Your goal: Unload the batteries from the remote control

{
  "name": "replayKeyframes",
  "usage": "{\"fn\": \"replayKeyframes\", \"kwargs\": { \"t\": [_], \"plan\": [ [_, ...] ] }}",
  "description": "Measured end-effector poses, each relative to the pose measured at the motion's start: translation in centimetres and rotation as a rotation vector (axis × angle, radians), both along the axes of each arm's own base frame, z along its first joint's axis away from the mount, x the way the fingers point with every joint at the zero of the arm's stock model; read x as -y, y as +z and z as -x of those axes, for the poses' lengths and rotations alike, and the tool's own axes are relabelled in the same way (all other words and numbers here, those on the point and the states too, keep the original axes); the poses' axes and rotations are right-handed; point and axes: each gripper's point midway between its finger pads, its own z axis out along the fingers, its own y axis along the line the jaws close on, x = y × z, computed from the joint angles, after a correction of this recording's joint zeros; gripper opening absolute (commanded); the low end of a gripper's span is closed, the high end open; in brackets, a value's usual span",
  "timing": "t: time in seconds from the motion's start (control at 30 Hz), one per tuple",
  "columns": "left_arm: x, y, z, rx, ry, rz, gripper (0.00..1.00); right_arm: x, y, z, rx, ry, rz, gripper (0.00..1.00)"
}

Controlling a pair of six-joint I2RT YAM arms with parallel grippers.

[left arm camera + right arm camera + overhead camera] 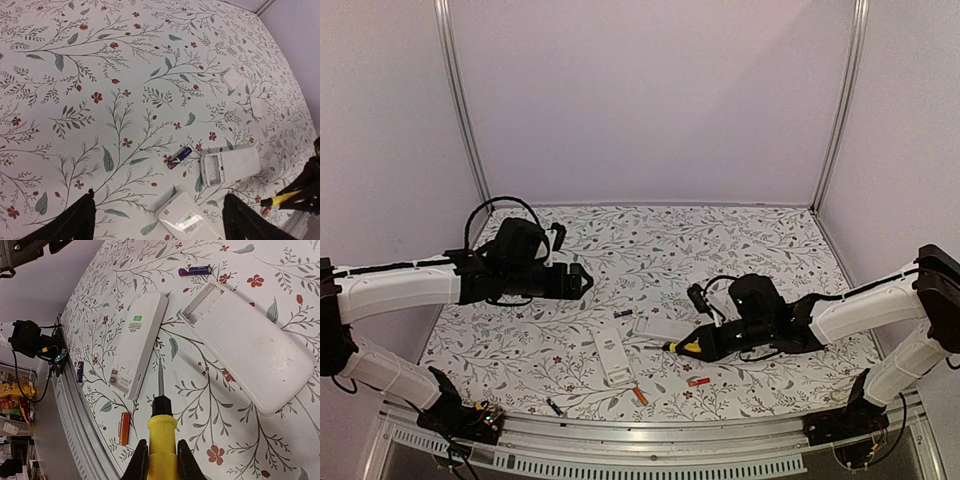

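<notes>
Two white remotes lie back side up mid-table. The long one [611, 357] also shows in the right wrist view [139, 342]. The wider one [662, 326] has an open, empty battery bay [200, 302] [216, 170]. A dark battery [623, 314] [179, 157] [195, 271] lies beside that bay. Two red-orange batteries [640, 395] [698, 381] and another dark one [554, 407] [79, 371] lie near the front edge. My right gripper [708, 343] [160, 452] is shut on a yellow-handled screwdriver [161, 432], its tip by the long remote. My left gripper [582, 280] [157, 225] is open and empty, hovering above the remotes.
Two small white cover pieces [231, 79] [257, 106] lie on the flowered tablecloth beyond the remotes. A metal rail [650, 430] runs along the near table edge. Walls enclose the back and both sides.
</notes>
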Motion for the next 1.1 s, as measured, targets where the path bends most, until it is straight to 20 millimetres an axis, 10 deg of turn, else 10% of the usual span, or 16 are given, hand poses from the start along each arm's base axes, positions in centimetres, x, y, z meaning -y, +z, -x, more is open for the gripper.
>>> {"fn": "replayKeyframes", "kwargs": {
  "t": [0.77,1.1],
  "plan": [
    [-1.5,-2.5,0.6,-0.055,0.019,0.024,0.88,0.3,-2.0,-0.4,-0.024,-0.027,0.052,0.98],
    [-4.0,-1.2,-3.4,0.040,0.093,0.066,0.88,-0.2,3.2,-7.8,0.145,-0.183,0.073,0.99]
  ]
}}
